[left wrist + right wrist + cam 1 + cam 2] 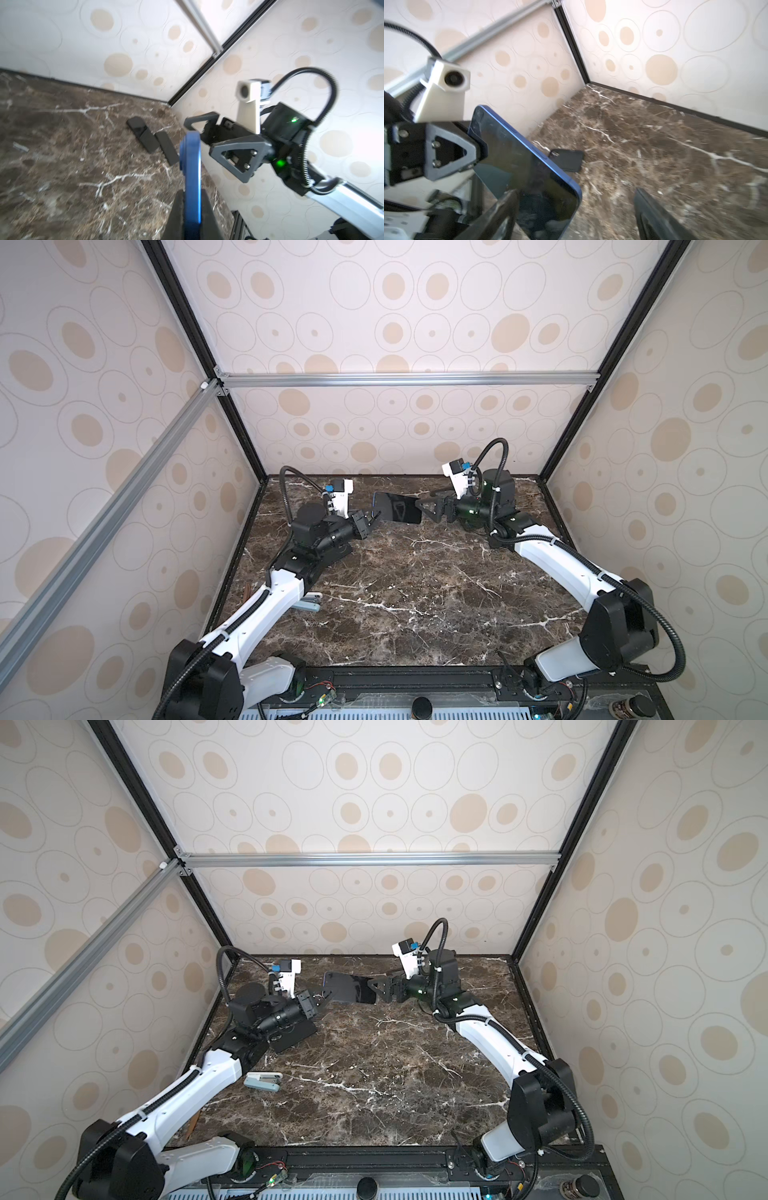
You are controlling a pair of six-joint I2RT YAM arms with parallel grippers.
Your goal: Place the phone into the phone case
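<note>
**Mid-air transfer of the phone.** The phone (pixel 397 508), a thin slab with a blue frame and a dark, glossy, unlit face turned upward, hangs clear of the marble table (pixel 415 593). It sits higher than the phone case (pixel 297 1038) and is offset from it toward the right arm's side. Its long axis runs roughly level from one gripper to the other.

The left gripper (pixel 370 520) is pinched on the phone's end nearest the case. In the left wrist view the blue edge sits squeezed between its fingers. The right gripper (pixel 424 509), at the end farthest from the case, has its jaws spread wide. In the right wrist view the phone lies beside one finger and is not clamped.

The case is flat and black, with a camera cut-out near one corner. It lies on the table under the left arm's wrist, its long axis slanted relative to the phone's. Whether its hollow faces up cannot be told.

Judgement: the left arm is nearer the case. The next move calls for turning the phone parallel to the case and lowering it.
</note>
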